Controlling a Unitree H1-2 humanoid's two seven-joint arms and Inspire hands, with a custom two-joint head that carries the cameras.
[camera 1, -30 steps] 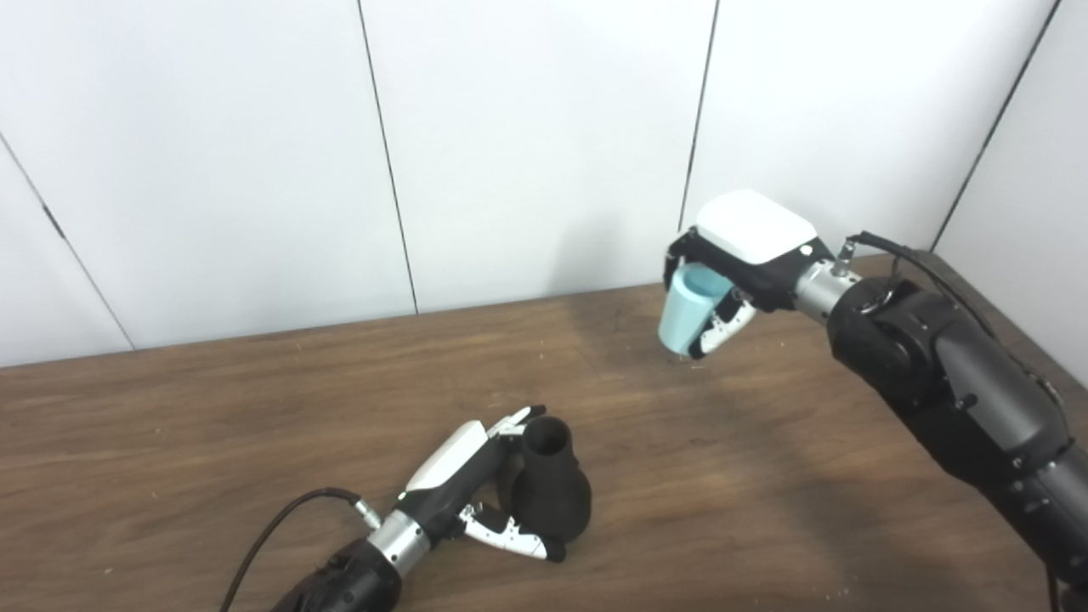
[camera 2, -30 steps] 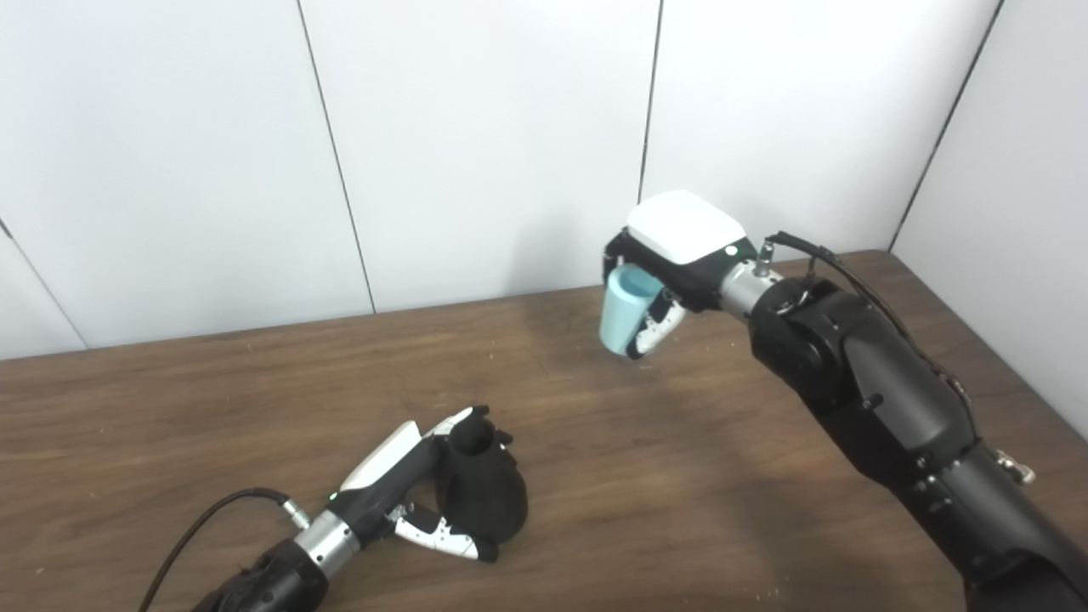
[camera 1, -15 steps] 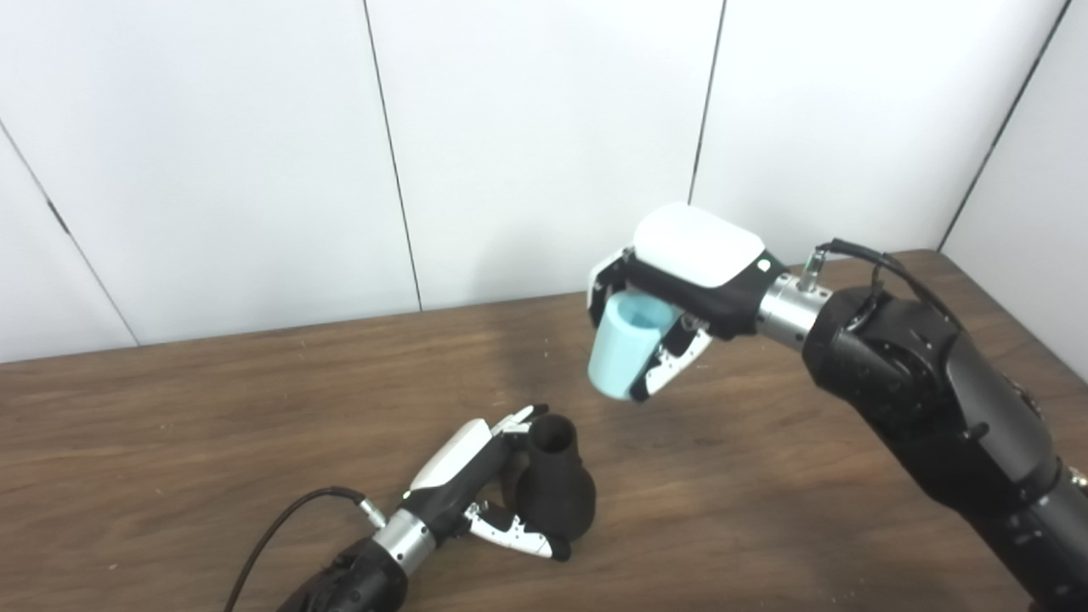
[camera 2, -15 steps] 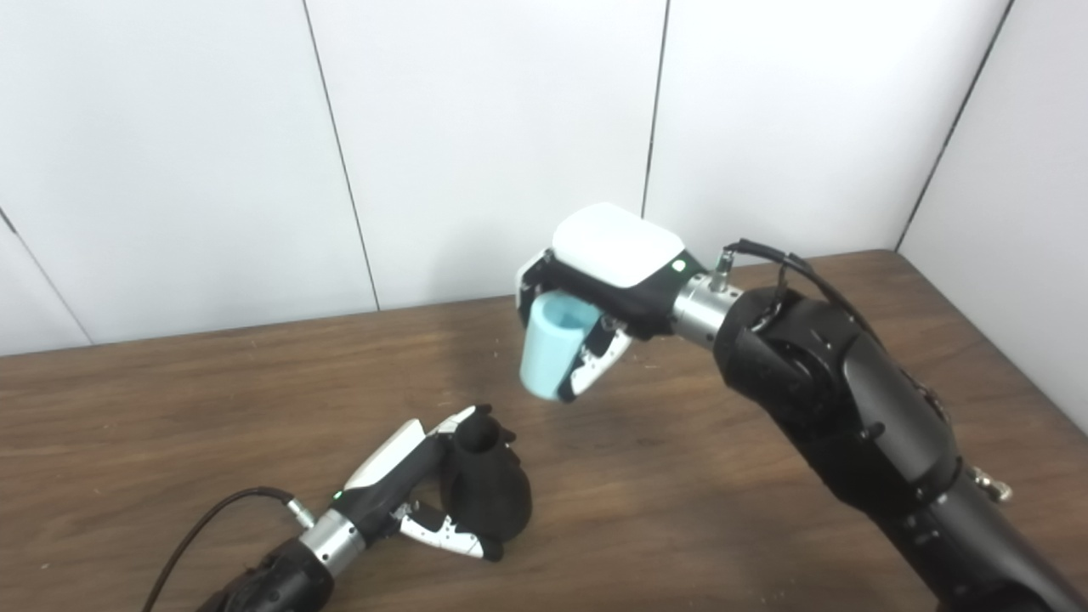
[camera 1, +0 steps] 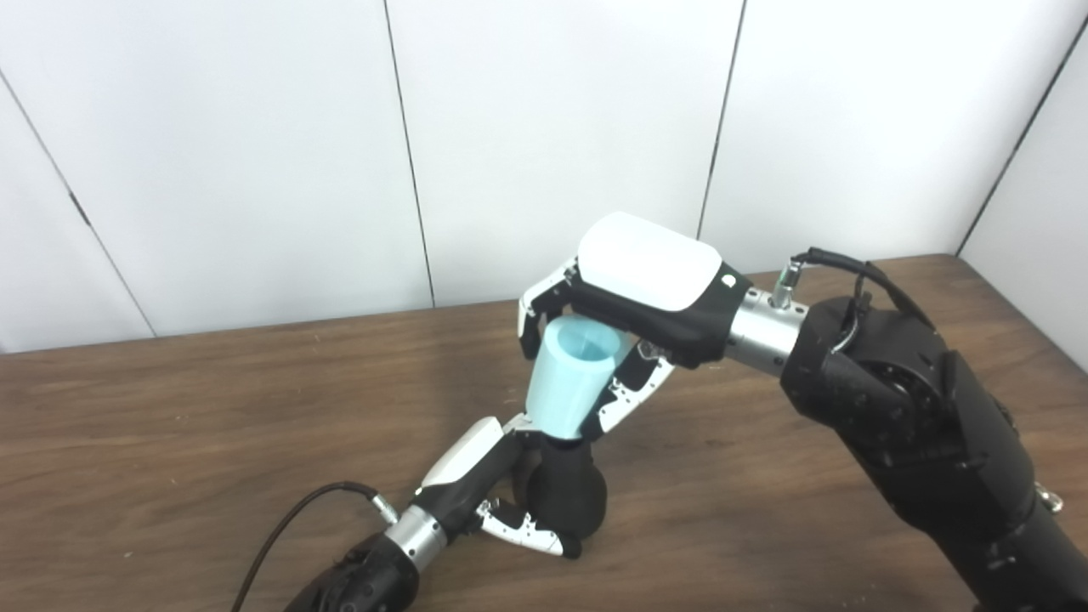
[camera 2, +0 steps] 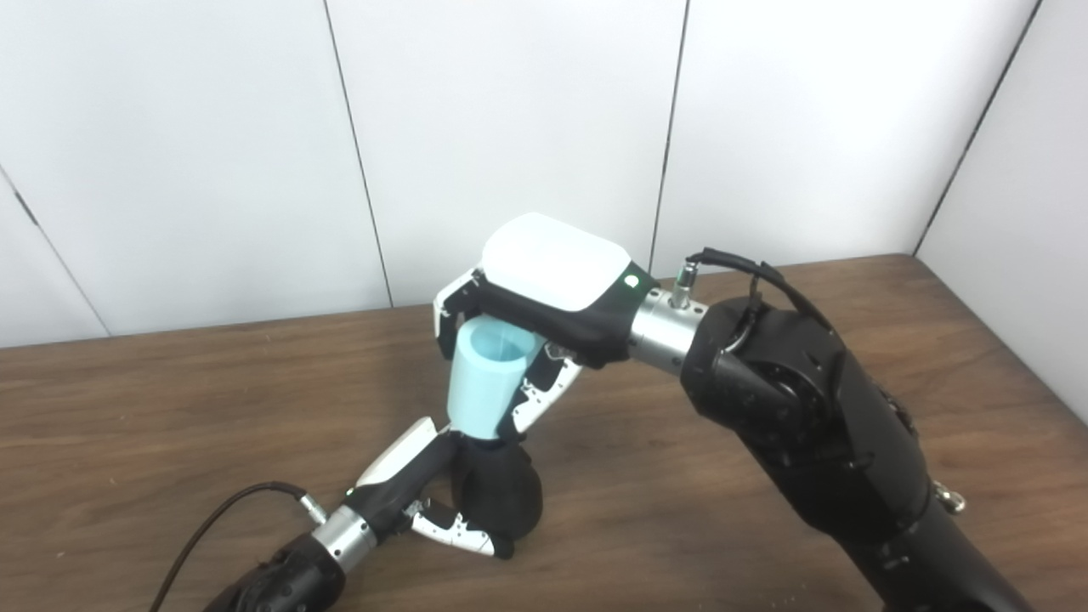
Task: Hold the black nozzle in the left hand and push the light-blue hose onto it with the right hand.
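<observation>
My left hand (camera 1: 476, 480) is wrapped around the black nozzle (camera 1: 568, 497), fingers curled about its rounded body, and holds it upright on the wooden table (camera 1: 170, 425) with its neck pointing up. My right hand (camera 1: 633, 327) is closed on the light-blue hose (camera 1: 568, 382), a short tapered sleeve pinched between fingers on its far side and thumb on its near side, wide mouth up and narrow end down. The hose sits directly above the nozzle, and its lower rim meets the top of the nozzle's neck, which it hides; whether the neck has entered the sleeve or the rim only rests on it cannot be told from either view. I judge the task well advanced: both pieces are grasped and brought into line, and what remains is the downward push to seat the hose fully, since most of the nozzle's body shows uncovered below the sleeve. The hose leans slightly from the nozzle's axis, so the push may need a small correction. A black cable (camera 1: 289, 527) runs from my left wrist across the table, toward its near edge. The table is dark, streaked brown wood; behind the nozzle, plain white wall panels (camera 1: 255, 153) with thin dark seams close off the room.
</observation>
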